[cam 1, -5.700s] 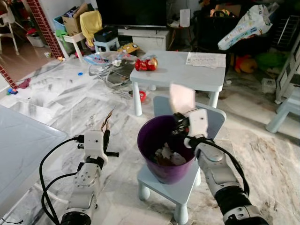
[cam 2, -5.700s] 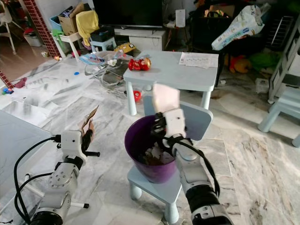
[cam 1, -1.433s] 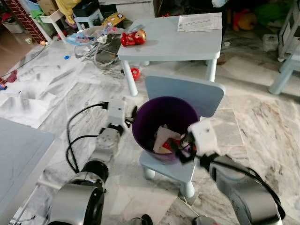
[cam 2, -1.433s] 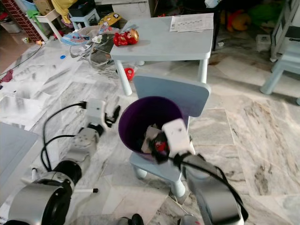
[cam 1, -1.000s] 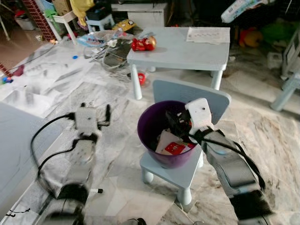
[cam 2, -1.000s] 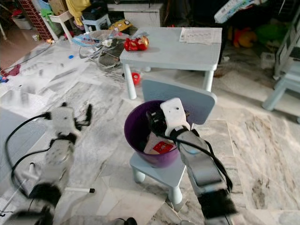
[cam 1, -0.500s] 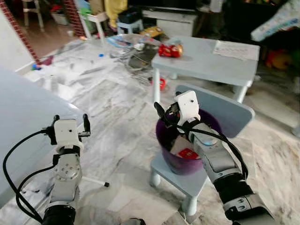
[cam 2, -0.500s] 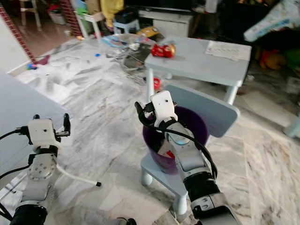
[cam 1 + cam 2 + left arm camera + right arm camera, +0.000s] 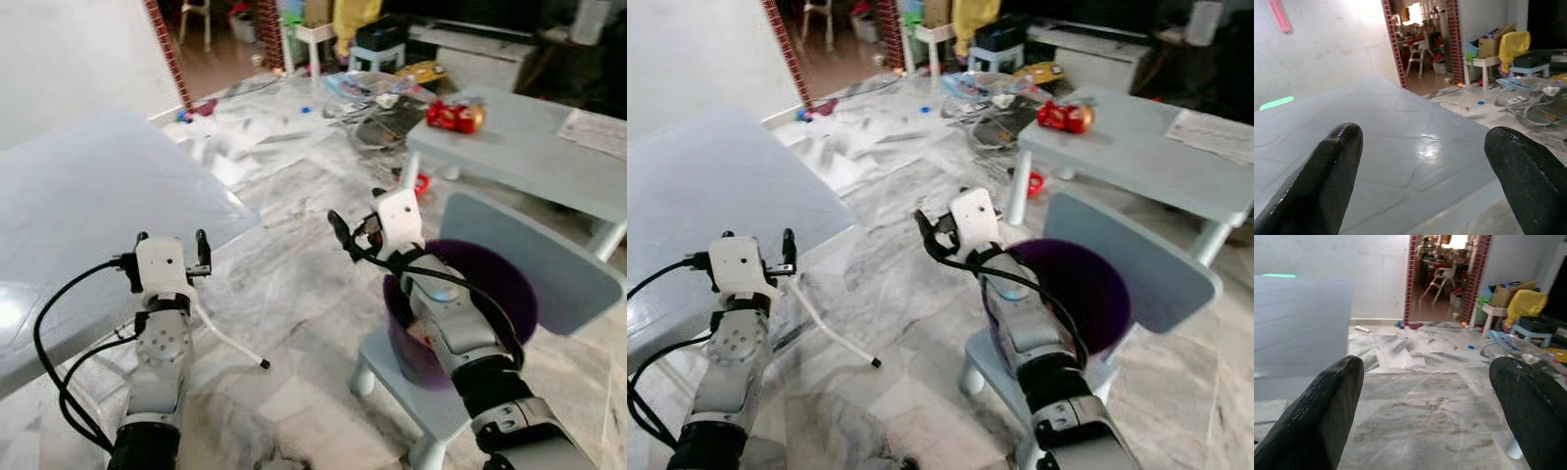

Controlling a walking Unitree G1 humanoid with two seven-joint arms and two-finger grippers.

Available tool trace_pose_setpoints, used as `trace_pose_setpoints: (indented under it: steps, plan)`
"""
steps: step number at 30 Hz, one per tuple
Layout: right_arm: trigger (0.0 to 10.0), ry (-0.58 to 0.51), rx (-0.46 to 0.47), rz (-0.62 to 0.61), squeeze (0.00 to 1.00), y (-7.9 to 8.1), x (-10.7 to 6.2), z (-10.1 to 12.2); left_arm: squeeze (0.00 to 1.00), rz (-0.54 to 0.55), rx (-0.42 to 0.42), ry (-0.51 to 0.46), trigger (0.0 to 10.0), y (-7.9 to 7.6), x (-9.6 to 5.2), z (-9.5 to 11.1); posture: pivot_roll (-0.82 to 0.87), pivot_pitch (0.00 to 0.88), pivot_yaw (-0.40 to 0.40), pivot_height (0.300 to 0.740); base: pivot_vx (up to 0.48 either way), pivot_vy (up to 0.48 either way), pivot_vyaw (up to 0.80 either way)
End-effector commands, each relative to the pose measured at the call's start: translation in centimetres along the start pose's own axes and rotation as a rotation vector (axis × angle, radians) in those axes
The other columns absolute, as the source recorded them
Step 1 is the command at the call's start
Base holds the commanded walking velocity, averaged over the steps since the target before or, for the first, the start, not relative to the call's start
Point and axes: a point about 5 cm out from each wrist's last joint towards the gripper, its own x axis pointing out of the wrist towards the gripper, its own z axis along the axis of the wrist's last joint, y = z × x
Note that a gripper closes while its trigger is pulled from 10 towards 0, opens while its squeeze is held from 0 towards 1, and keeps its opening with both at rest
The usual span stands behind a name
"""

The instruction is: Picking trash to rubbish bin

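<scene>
Floor (image 9: 284, 284) first, since it takes up most of the scene: pale marble tile, cluttered toward the far end beyond the bin. Next biggest is the big grey-white panel (image 9: 88, 215) off to the left of the bin, a level table top with the left claw (image 9: 168, 245) held up just in front of its edge. The small blue desk (image 9: 529, 147) stands behind the bin with a red toy (image 9: 453, 116) and some paper (image 9: 598, 132) on top. The purple bin (image 9: 490, 313) sits on a little blue chair (image 9: 549, 284) (raised like that probably so the arms can reach the rim without much bending). I can't make out what's inside it from here, the arm covers most of the opening.

The right claw (image 9: 942, 227) is just left of the bin's rim, pointing away from it toward the open floor. Both claws are spread wide with nothing between the fingers, which the wrist views show plainly. My guess is the robot is between drops, looking for the next piece of trash. A thin white rod (image 9: 230, 338) lies on the floor left of the bin.
</scene>
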Motion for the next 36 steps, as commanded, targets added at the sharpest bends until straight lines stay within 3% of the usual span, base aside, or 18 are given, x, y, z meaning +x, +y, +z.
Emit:
trace_pose_setpoints:
  steps: [1,14,26,34,36]
  plan:
    - [10.0,-0.029,0.014,0.044,0.96,1.3,0.7,0.7,0.0,0.026,0.016,0.001,10.0,0.7,0.2,0.2,0.0,0.002,0.083,0.74,0.0,0.0,0.8]
    - [10.0,-0.1,0.007,-0.041,0.96,0.0,0.2,1.3,0.0,0.026,0.016,0.048,10.0,0.9,-1.0,-0.7,0.0,0.004,0.085,0.74,0.0,0.0,0.8]
    - [10.0,-0.121,0.008,-0.036,0.96,0.3,0.5,1.7,0.0,0.019,-0.008,0.065,10.0,0.2,-0.9,-0.6,0.0,0.0,0.081,0.74,0.0,0.0,0.79]
    - [10.0,-0.152,0.002,-0.179,0.93,-1.3,-0.5,1.4,0.0,-0.089,-0.018,0.113,10.0,-1.0,-1.8,-2.2,0.0,0.002,0.075,0.74,0.0,0.0,0.1]
    - [10.0,-0.138,-0.014,-0.208,0.93,-2.0,-0.8,1.1,0.0,-0.15,-0.011,0.115,10.0,-2.2,-1.6,-2.1,-0.01,0.004,0.074,0.74,0.0,0.0,0.0]
